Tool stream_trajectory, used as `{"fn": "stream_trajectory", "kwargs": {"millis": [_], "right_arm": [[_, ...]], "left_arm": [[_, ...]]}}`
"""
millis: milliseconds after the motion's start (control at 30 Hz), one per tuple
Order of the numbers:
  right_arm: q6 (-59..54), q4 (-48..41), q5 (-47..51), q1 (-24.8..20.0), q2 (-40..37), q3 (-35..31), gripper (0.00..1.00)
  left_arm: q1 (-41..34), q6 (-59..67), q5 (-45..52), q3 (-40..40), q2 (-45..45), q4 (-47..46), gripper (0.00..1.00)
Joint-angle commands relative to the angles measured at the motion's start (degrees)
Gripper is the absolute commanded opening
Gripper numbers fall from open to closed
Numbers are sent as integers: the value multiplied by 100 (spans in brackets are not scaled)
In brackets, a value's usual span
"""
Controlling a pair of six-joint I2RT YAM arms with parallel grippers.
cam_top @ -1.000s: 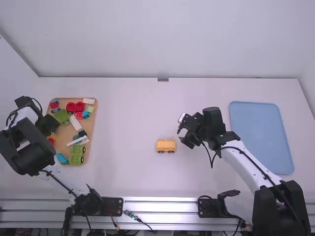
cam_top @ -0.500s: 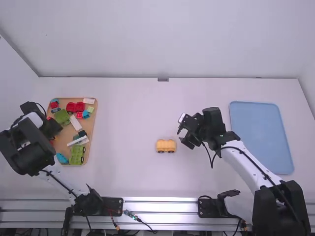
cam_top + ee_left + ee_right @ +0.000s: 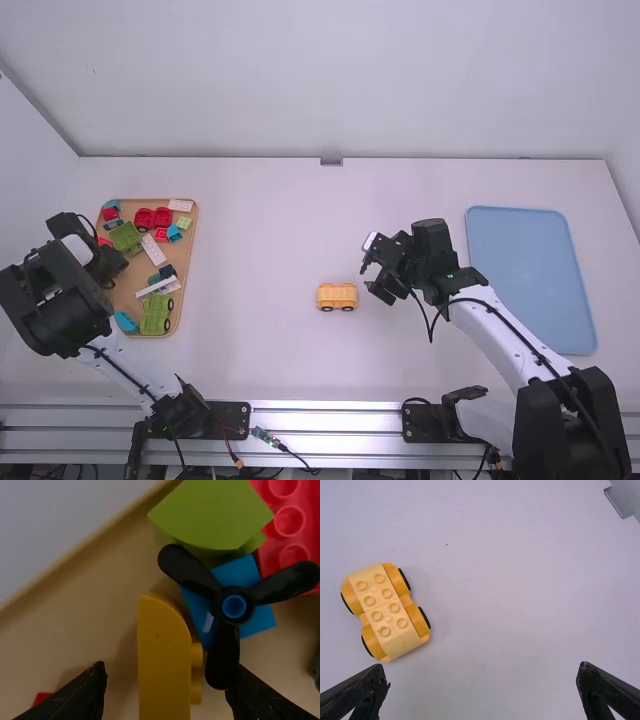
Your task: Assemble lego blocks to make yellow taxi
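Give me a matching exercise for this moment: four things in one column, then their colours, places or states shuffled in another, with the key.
1. Wheeled base
2. Propeller
3. Large tray
4. Right pincer

A. Black, over a blue block
B. Blue, flat near the right edge of the table
C. Open
D. Yellow, standing on the table

Pairs: 1-D, 2-A, 3-B, 4-C

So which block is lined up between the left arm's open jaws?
The yellow block, round-ended, its studs pointing sideways; the green block and studded red block lie farther out, beyond the jaws.
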Motion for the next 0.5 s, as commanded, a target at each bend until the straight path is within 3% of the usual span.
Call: {"fn": "stream_trajectory", "kwargs": {"millis": [0, 333, 467], "right_arm": [[20, -31, -24, -4, -72, 22, 99], [17, -31, -11, 4, -72, 22, 99], [17, -28, -11, -4, -72, 22, 99]], "left_arm": [[-4, -39, 13, -127, 33, 74, 62], [-7, -20, 131, -120, 33, 111, 45], [-4, -20, 131, -120, 33, 111, 21]]}}
